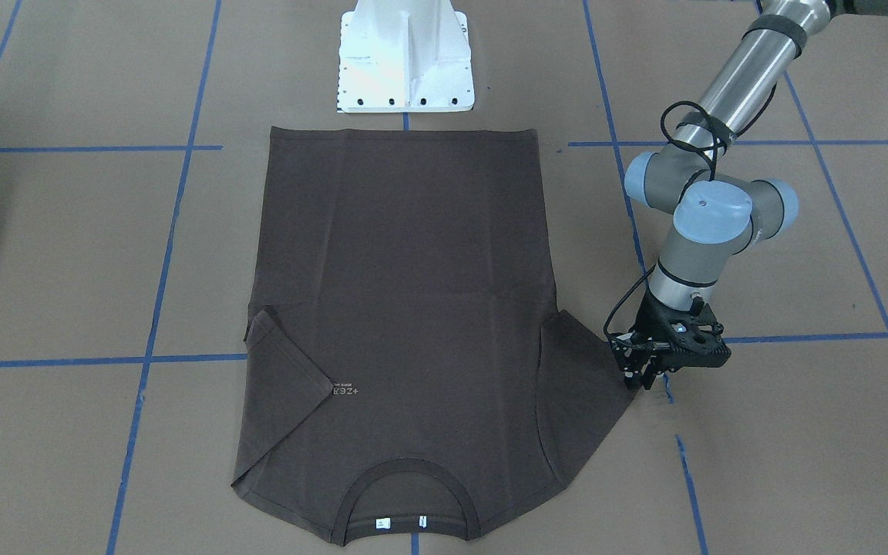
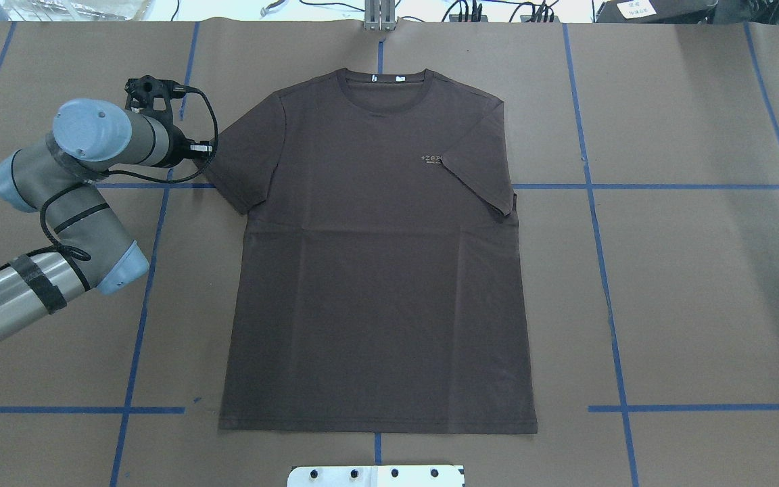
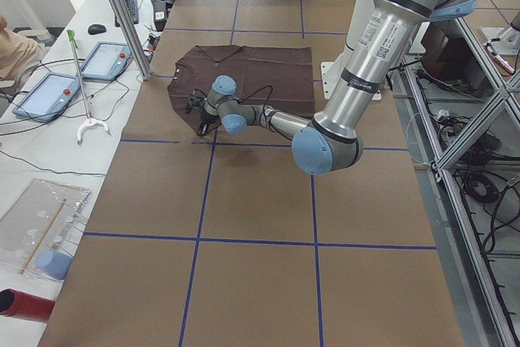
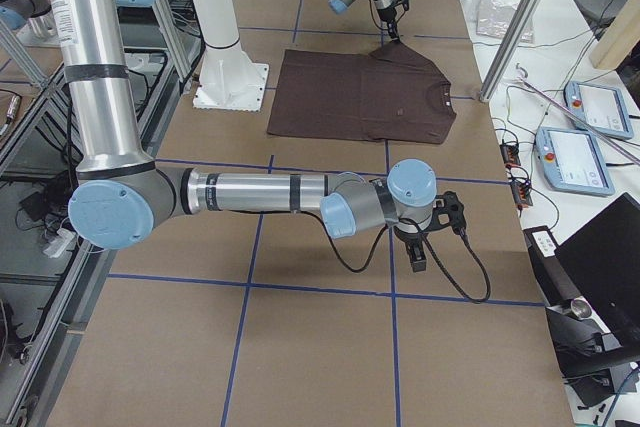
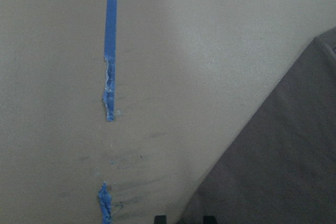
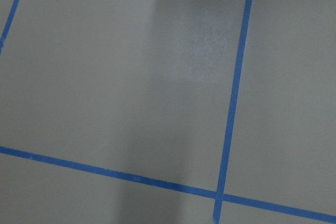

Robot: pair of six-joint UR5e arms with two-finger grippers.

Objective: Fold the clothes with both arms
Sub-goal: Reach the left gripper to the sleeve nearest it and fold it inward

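Observation:
A dark brown T-shirt (image 1: 405, 277) (image 2: 376, 284) lies flat and face up, with its collar (image 1: 411, 472) and white neck tags away from the robot's base. One sleeve (image 2: 481, 169) is folded in over the chest beside the pale lettering. The other sleeve (image 1: 586, 385) is spread out. My left gripper (image 1: 639, 379) (image 2: 208, 147) is down at that sleeve's outer corner. In the left wrist view its fingertips (image 5: 158, 217) stand a little apart with the sleeve's edge (image 5: 273, 161) between them. My right gripper (image 4: 418, 257) hovers over bare table well away from the shirt; whether it is open or shut, I cannot tell.
The white pedestal base (image 1: 405, 62) stands just past the shirt's hem. Blue tape lines (image 2: 592, 186) cross the brown table. Tablets (image 4: 600, 107) and cables lie on a side bench past the collar end, and a metal post (image 4: 515, 22) stands there.

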